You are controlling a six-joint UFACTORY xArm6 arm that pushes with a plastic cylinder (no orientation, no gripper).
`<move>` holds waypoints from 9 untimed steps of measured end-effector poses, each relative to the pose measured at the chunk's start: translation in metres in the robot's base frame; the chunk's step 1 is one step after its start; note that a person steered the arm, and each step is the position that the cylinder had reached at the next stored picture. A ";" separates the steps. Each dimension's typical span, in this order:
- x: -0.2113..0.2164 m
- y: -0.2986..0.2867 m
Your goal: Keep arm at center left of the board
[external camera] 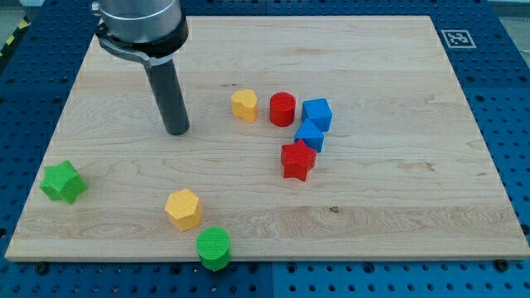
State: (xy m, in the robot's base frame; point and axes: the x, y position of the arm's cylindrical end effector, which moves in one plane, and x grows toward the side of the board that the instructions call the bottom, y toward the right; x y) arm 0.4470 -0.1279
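Note:
My tip rests on the wooden board at its centre left, with the dark rod rising to the view's top left. It touches no block. The nearest block is a yellow block to the right of the tip. Beyond it stand a red cylinder, a blue cube, a second blue block and a red star. A green star lies at the lower left. A yellow hexagon and a green cylinder lie below the tip.
The green cylinder sits at the board's bottom edge. A black and white marker is at the board's top right corner. Blue perforated table surrounds the board.

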 end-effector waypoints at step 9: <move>-0.017 -0.139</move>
State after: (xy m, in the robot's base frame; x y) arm 0.4299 -0.2665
